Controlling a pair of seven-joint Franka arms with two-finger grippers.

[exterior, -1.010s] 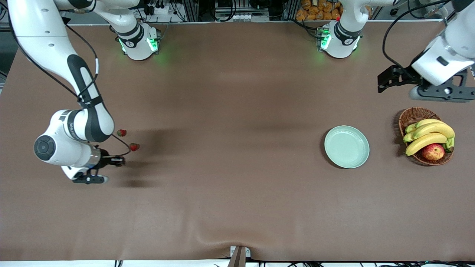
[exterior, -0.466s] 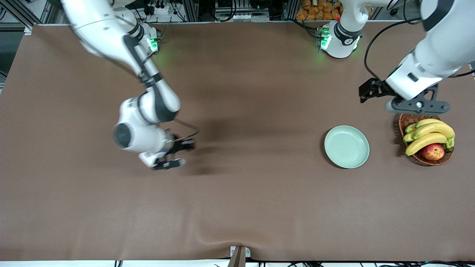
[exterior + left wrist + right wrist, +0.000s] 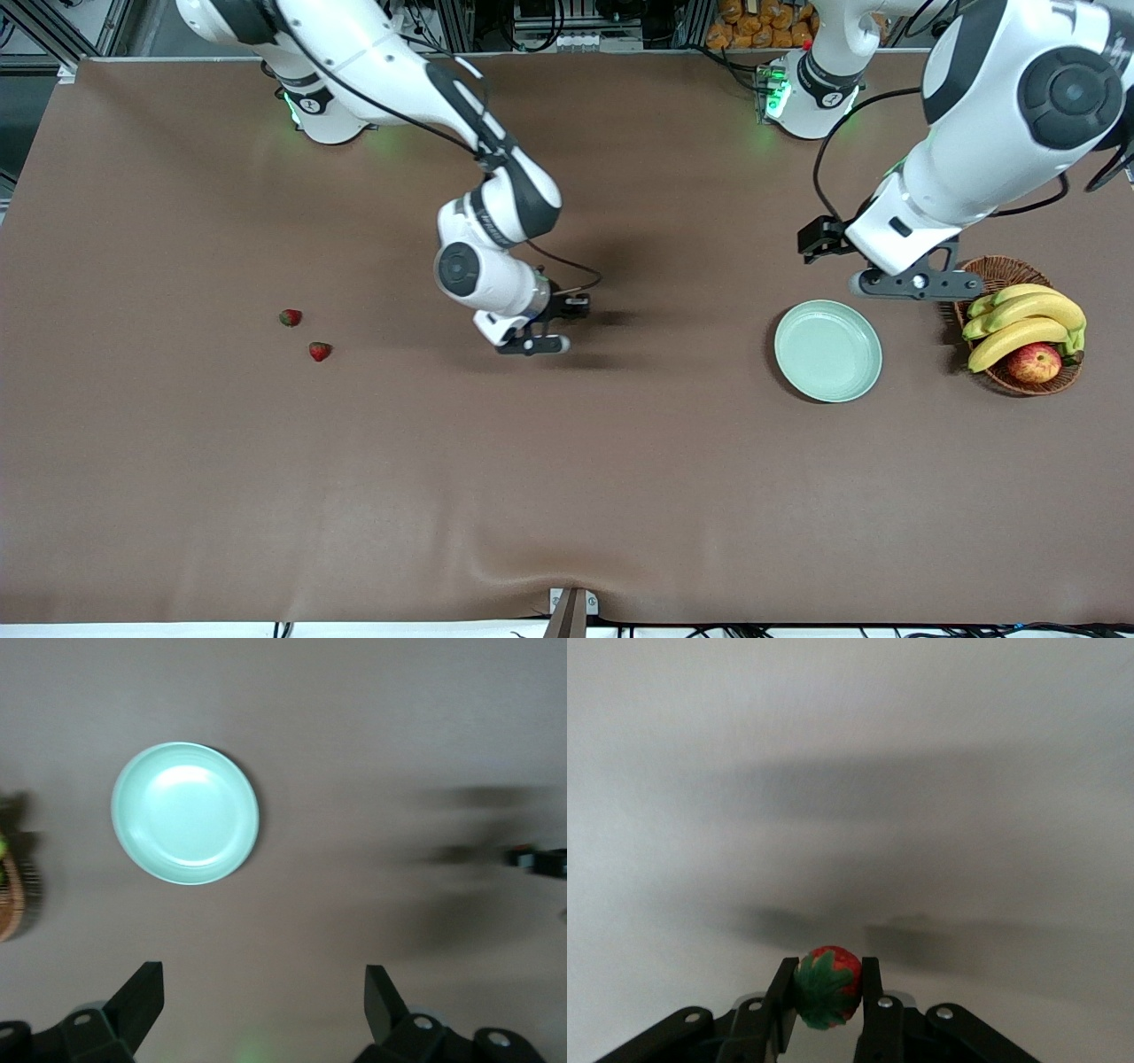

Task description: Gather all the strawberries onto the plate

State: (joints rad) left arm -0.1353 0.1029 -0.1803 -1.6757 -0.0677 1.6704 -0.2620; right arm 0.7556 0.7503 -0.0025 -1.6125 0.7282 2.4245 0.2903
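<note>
Two strawberries (image 3: 290, 317) (image 3: 320, 352) lie on the brown table toward the right arm's end. My right gripper (image 3: 556, 324) is up over the middle of the table, shut on a third strawberry (image 3: 827, 986), red with a green leafy top, clamped between its fingers. The pale mint-green plate (image 3: 827, 350) sits toward the left arm's end and holds nothing; it also shows in the left wrist view (image 3: 184, 812). My left gripper (image 3: 917, 282) hovers beside the plate's edge, over the table on the robot-base side, with its jaws wide open and empty (image 3: 264, 997).
A brown wicker basket (image 3: 986, 276) with bananas (image 3: 1023, 323) and a red-yellow apple (image 3: 1034, 362) stands beside the plate at the left arm's end. The tablecloth has a wrinkle near the front edge (image 3: 532, 567).
My right gripper has swung from beside the two strawberries toward the table's middle, carrying one berry. My left gripper has moved from over the basket's end to beside the plate.
</note>
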